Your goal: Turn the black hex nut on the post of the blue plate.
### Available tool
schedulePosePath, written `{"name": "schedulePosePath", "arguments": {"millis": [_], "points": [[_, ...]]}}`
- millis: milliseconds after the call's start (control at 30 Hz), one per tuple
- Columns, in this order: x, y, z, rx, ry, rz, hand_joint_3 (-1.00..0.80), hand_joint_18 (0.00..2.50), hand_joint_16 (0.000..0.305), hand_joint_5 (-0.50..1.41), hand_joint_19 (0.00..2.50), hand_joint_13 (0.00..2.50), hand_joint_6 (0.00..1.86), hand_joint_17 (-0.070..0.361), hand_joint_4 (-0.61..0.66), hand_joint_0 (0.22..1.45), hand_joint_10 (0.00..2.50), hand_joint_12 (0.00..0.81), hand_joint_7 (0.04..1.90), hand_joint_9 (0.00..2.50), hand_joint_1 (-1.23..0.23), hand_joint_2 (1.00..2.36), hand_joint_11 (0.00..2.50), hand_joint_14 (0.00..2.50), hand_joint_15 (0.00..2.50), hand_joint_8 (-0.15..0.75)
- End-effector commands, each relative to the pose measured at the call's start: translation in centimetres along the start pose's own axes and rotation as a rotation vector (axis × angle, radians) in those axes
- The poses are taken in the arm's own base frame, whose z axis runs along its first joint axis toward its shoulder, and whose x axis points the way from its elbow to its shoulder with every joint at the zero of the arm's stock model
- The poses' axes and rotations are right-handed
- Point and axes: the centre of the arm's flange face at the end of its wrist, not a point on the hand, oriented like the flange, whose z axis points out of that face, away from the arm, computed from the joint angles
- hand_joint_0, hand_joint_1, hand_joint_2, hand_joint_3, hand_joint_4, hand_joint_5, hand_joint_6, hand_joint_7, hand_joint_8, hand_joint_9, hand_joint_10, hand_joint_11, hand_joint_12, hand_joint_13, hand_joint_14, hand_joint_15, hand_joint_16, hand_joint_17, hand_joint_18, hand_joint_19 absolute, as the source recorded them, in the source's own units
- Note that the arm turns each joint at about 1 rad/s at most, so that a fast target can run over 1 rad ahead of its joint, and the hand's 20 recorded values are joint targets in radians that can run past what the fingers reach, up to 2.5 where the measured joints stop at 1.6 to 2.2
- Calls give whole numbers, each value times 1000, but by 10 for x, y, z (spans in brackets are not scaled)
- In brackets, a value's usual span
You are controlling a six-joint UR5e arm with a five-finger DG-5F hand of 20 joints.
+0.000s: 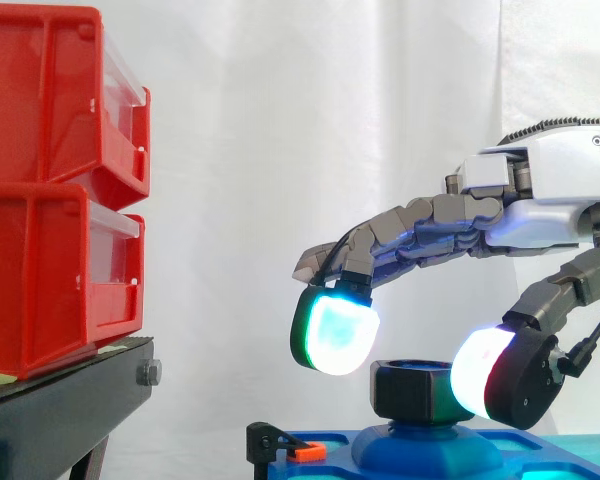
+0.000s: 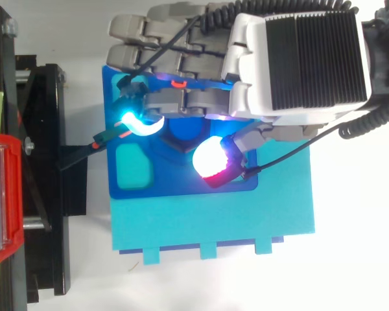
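White curtain (image 1: 280, 120) behind, the nut (image 1: 412, 388) sits on the post (image 1: 425, 448) of the blue plate (image 2: 175, 183), with the hand (image 1: 550, 190) spread over it, glowing pads (image 1: 335, 330) just beside it.

No words, numbers or signs can be read here. The clear fronts of the red bins (image 1: 40, 180) look blank, as far as I can tell. The blue plate (image 2: 175, 183) and black hex nut (image 1: 412, 388) look plain.
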Motion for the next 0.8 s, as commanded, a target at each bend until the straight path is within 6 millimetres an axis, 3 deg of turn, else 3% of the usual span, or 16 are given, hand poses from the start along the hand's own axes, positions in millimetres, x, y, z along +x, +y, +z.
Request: {"name": "schedulePosePath", "arguments": {"millis": [0,767], "points": [[0,-2,-2,1,8,1,-500,189,37,-221,205,127,502,84,199,620,2,275,910,173,-771,1000,106,0,16,123],[0,-9,-5,-18,16,1,-500,189,37,-206,213,129,502,83,224,608,2,275,940,181,-746,1000,111,0,10,125]]}}
